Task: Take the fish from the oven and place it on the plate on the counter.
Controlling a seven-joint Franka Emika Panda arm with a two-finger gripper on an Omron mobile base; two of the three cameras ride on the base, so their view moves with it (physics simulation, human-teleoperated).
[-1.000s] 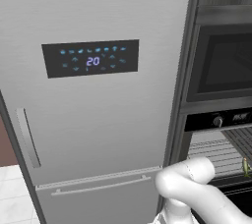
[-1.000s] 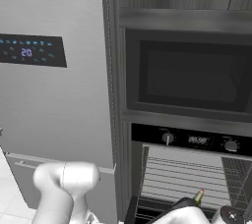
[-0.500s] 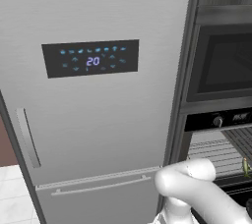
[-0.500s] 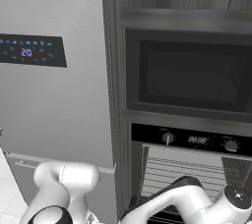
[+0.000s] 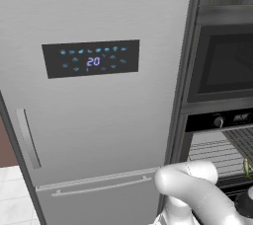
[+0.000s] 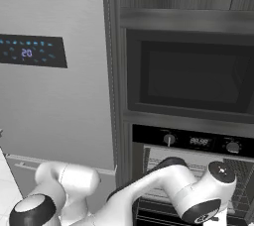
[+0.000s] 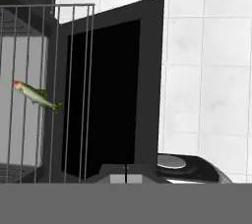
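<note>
The oven (image 6: 198,141) is built in under a microwave, and its door (image 7: 113,95) hangs open, seen as a black panel in the rolled hand view. The fish (image 7: 37,95), small and olive-green, lies on a silver wire rack (image 7: 74,46) inside. It also shows as a tiny green sliver (image 5: 245,167) at the right edge of the left base view. My gripper (image 7: 125,170) is shut and holds nothing. It sits well apart from the fish, in front of the open door. The plate and the counter are out of view.
A tall steel fridge (image 5: 99,120) with a lit display stands left of the oven column. The black microwave (image 6: 191,76) sits above the oven. My white arm (image 6: 188,195) crosses in front of the oven opening. White tiled floor (image 7: 206,70) lies beyond the door.
In the right base view my arm has swung up and across the oven front, with the elbow joint now higher at the right. The fish has stayed on the rack.
</note>
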